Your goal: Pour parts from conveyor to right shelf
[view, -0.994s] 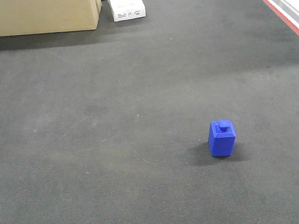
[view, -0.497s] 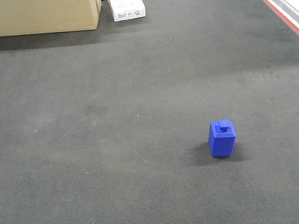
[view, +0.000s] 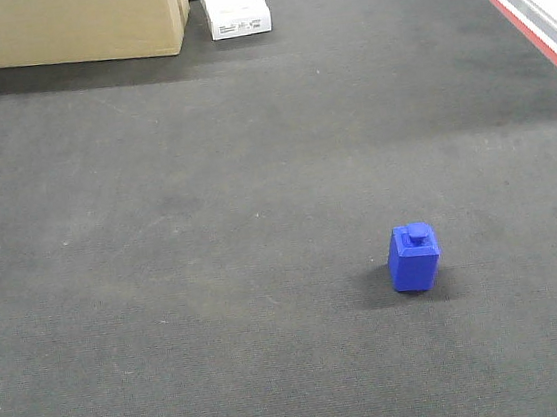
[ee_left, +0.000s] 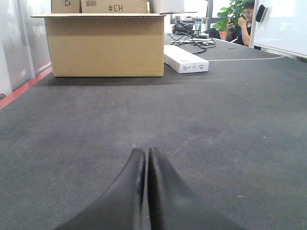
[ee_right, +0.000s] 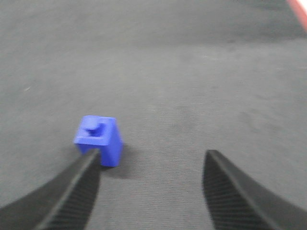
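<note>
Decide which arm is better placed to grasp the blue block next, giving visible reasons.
Right. The right claw is open, with the blue block just ahead beside one finger. The left claw is shut, and its wrist view shows no block.

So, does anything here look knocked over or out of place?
Nothing stands out. The blue block stands upright, stud on top, on the grey belt; the cardboard box and white box sit flat at the far end.

Lab-cum-office workspace: red-railed conveyor [ee_left: 225, 120], cardboard box [ee_left: 105, 45], whiteboard [ee_left: 283, 24], tangled cables [ee_left: 194, 39] (potted plant [ee_left: 229, 14] and seated person [ee_left: 247, 21] behind).
</note>
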Robot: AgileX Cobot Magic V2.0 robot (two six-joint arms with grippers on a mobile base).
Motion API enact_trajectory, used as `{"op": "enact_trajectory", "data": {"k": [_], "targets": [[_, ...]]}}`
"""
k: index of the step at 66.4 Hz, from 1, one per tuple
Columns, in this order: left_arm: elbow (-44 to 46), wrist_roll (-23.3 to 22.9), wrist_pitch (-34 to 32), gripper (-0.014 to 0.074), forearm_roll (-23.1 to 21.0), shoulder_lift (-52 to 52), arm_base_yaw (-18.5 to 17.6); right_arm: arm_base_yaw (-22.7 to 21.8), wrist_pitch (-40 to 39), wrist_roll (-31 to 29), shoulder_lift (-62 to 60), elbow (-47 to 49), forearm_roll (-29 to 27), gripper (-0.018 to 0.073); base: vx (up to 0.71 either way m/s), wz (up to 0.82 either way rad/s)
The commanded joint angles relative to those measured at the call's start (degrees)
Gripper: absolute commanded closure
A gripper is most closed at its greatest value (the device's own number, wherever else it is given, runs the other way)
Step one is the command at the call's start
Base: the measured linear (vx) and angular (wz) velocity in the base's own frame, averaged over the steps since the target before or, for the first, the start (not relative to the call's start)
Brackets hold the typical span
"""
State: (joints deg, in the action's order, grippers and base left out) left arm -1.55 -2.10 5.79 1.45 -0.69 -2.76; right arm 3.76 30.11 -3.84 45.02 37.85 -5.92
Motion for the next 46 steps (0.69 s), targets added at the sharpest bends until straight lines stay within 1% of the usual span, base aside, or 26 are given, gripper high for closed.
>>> {"op": "enact_trajectory", "data": {"k": [1, 8, 13, 23, 35, 46], "targets": [[1.1, -0.4, -4.5, 0.0603, -0.4, -0.7, -0.3, 2.8, -0.7, -0.5, 5.0, 5.6, 0.2, 0.0051, 0.00, 0.00], [1.1, -0.4, -4.5, 0.0603, -0.4, -0.7, -0.3, 4.9, 3.0, 0.1, 11.8, 10.4, 0.2, 0.0052, 0.00, 0.00], [1.1, -0.4, -4.5, 0.0603, -0.4, -0.7, -0.3, 6.0, 5.9, 1.7, 16.6, 14.7, 0.2, 0.0052, 0.00, 0.00], [1.1, -0.4, -4.5, 0.0603, -0.4, -0.7, -0.3, 6.5, 12.2, 4.7, 27.2, 23.1, 0.2, 0.0052, 0.00, 0.00], [1.1, -0.4, -4.5, 0.0603, -0.4, -0.7, -0.3, 6.5, 18.1, 5.7, 37.5, 31.4, 0.0, 0.0052, 0.00, 0.00], [1.1, -0.4, -4.5, 0.0603, -0.4, -0.7, -0.3, 9.0, 21.0, 7.0, 44.7, 37.8, -0.4, 0.0052, 0.00, 0.00]]}}
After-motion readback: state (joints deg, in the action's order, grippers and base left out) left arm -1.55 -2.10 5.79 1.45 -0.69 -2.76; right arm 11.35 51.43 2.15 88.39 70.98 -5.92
